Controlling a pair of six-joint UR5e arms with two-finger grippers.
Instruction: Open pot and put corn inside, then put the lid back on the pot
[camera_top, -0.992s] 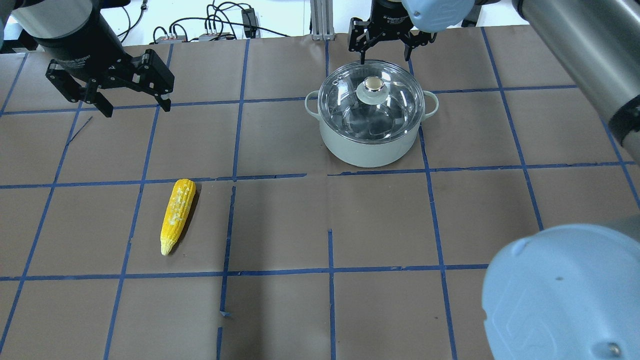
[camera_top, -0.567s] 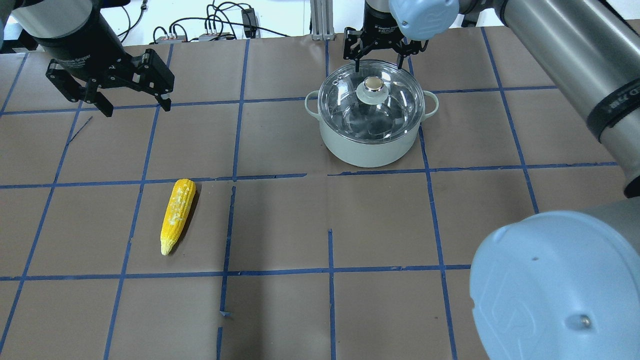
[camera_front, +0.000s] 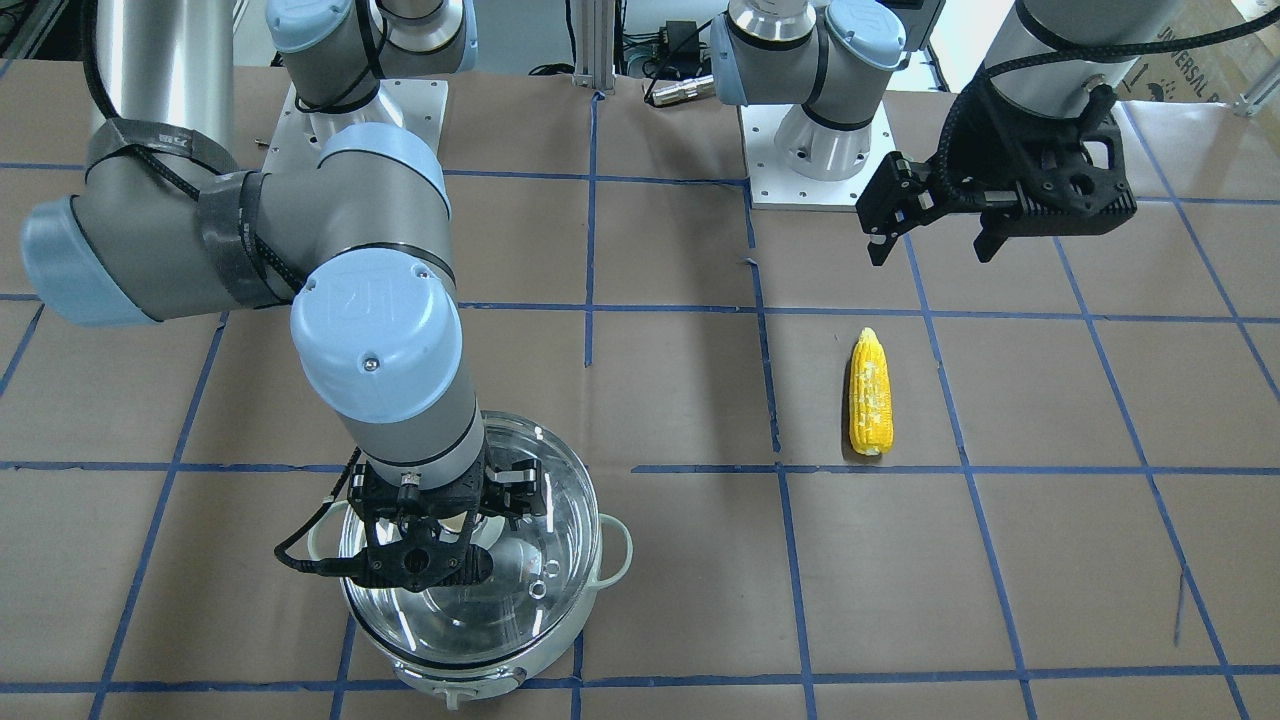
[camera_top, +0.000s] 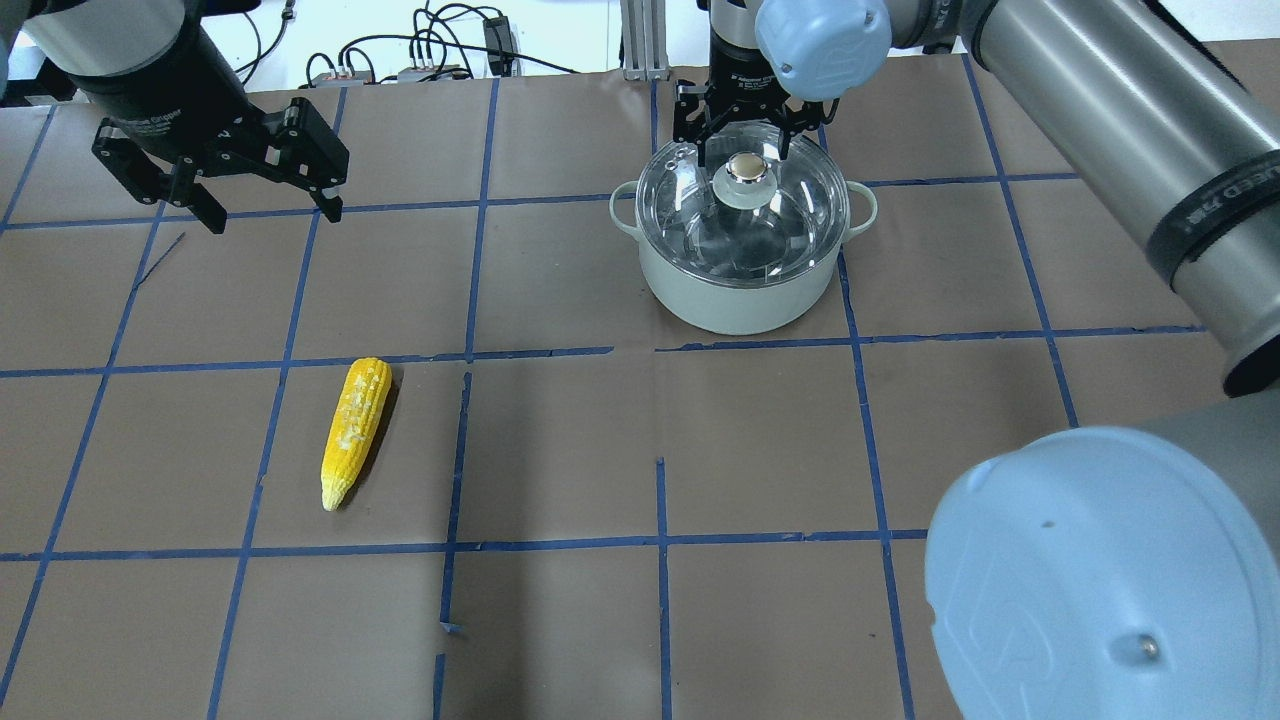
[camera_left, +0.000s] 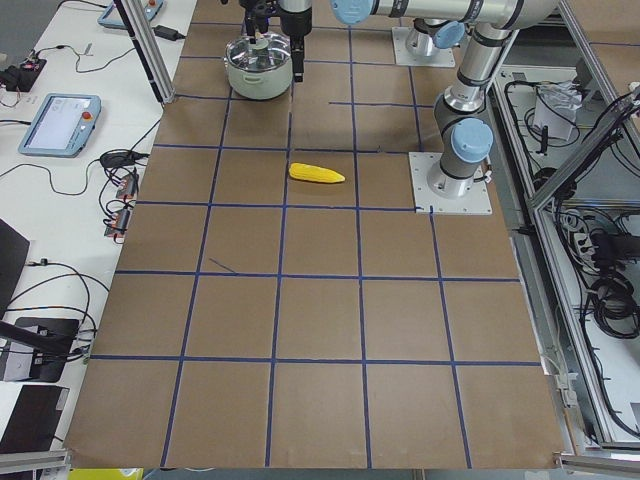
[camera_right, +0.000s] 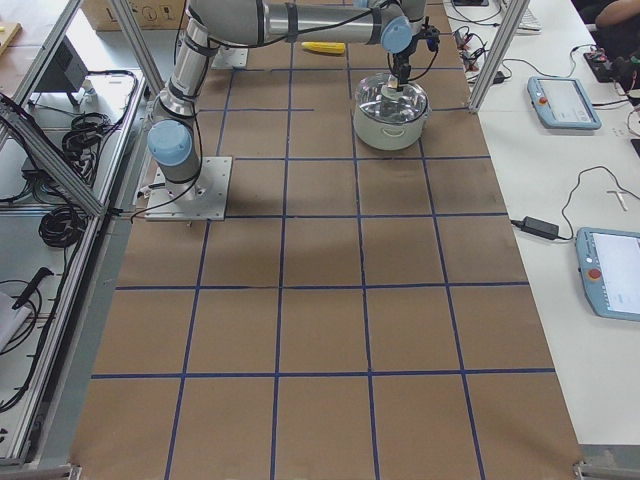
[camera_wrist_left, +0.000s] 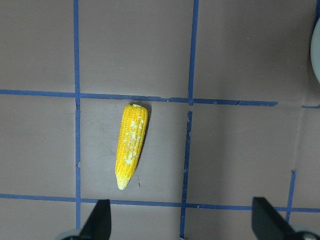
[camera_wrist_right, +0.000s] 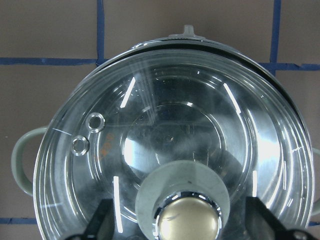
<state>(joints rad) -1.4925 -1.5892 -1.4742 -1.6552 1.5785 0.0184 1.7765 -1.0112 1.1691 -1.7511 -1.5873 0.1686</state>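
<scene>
The pale grey pot stands at the table's far middle with the glass lid on it. The lid's beige knob is at its centre. My right gripper is open over the lid, its fingers either side of the knob, as the right wrist view shows; I cannot tell its height above the knob. The yellow corn lies on the table at the near left, pointed end toward me. My left gripper is open and empty, high above the table beyond the corn.
The table is brown paper with a blue tape grid. Cables and a power strip lie beyond the far edge, next to a metal post. My right arm's elbow fills the near right of the overhead view.
My right gripper has moved left and toward me from behind the pot, and its fingers now flank the knob. The left arm, corn and pot have not moved.
</scene>
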